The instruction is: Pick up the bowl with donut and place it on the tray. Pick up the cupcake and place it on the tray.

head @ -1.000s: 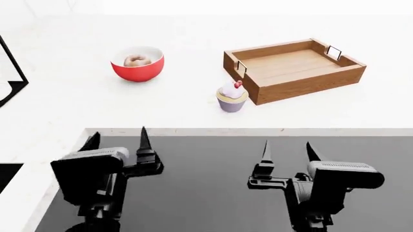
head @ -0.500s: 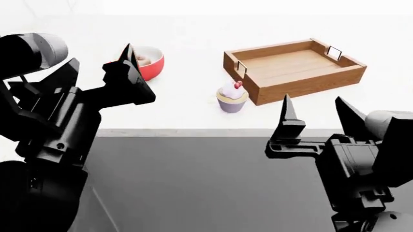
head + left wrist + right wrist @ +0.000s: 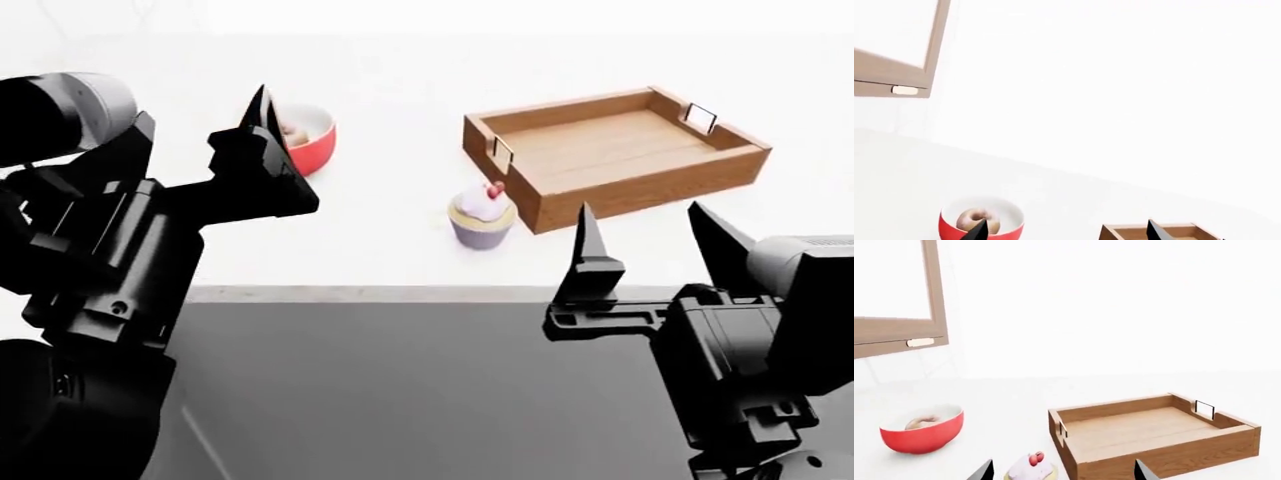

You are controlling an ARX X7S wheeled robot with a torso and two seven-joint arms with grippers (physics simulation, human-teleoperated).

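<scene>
The red bowl (image 3: pixel 315 142) with the brown donut (image 3: pixel 296 132) stands on the white counter at the back left, partly hidden by my left fingertip. It also shows in the left wrist view (image 3: pixel 947 230) and the right wrist view (image 3: pixel 921 435). The wooden tray (image 3: pixel 621 150) lies empty at the back right. The cupcake (image 3: pixel 481 215) stands just in front of the tray's near-left corner. My left gripper (image 3: pixel 200 115) is open, raised short of the bowl. My right gripper (image 3: pixel 641 215) is open, raised near the counter's front edge, facing the cupcake (image 3: pixel 1031 467) and tray (image 3: pixel 1147 435).
The white counter (image 3: pixel 400 250) ends at a front edge, with a dark flat surface (image 3: pixel 400 380) below it where my arms are. A wood-framed cabinet (image 3: pixel 901 330) hangs on the white wall behind the bowl's side.
Both arms have risen from low over the dark surface to counter height and stayed open. In the last half second they barely moved. The bowl, cupcake and tray have not moved.
</scene>
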